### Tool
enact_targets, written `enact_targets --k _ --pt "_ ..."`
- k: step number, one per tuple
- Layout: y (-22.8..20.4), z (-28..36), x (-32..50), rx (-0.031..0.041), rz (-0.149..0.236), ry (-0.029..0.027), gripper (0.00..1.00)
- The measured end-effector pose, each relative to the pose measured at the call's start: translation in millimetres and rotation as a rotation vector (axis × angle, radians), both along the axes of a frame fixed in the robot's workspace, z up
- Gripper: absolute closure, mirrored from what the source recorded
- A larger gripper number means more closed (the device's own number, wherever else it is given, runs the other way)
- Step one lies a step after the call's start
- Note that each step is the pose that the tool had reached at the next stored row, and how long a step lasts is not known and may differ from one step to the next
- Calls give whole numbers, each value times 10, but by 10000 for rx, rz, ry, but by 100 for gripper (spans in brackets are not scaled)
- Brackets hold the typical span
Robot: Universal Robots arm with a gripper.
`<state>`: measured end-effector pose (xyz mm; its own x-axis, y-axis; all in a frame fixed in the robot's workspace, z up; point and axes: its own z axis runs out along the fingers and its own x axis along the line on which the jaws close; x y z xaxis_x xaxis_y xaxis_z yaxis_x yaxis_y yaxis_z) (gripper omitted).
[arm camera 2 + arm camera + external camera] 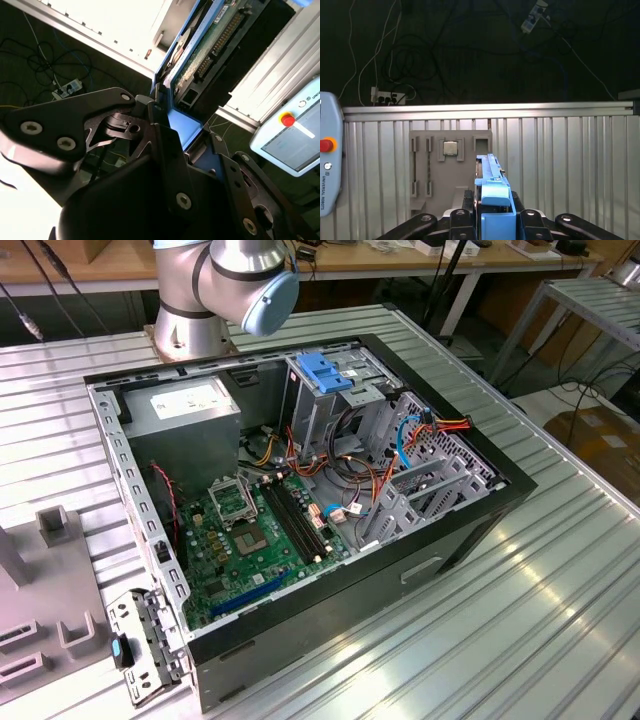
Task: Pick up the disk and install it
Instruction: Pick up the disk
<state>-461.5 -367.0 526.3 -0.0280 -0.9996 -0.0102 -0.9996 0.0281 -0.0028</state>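
In both wrist views my gripper (492,212) is shut on the disk (491,175), its black fingers (465,202) pressing on either side. The disk is seen edge-on, with a bright blue rail along the edge. In the second wrist view the disk (210,45) reaches away from the gripper (175,122), showing its green circuit-board underside and its connector end. It is held in the air above the ribbed metal table (560,150), over a grey fixture plate (425,170). The open computer case (300,490) lies on the table in the exterior view, with its metal drive cage (335,400) at the far side.
A blue latch (325,375) tops the drive cage. Orange and blue cables (420,435) run inside the case beside the green motherboard (260,535). The arm's base (225,290) stands behind the case. A teach pendant (327,160) with a red button hangs at the table's side. The grey plate carries a chip (451,148).
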Motion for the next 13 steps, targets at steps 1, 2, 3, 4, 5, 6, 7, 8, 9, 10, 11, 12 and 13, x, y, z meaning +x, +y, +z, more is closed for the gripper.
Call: enact_targets --k 1,2,3,4,5,6,7,8,9,10,11,12,13 --pt "0 8 0 0 0 0 63" --pt "0 14 0 0 0 0 63" --pt "0 24 0 0 0 0 63" --pt "0 34 0 0 0 0 63" --pt "0 43 0 0 0 0 63" --pt "0 53 0 0 0 0 63" --pt "0 60 0 -1 0 0 63" --pt "0 62 0 0 0 -1 63" --pt "0 62 0 0 0 -1 63" --pt "0 62 0 1 0 -2 63" --pt "0 63 0 0 0 0 63" --pt "0 63 0 0 0 0 63" --pt "0 63 0 0 0 0 63"
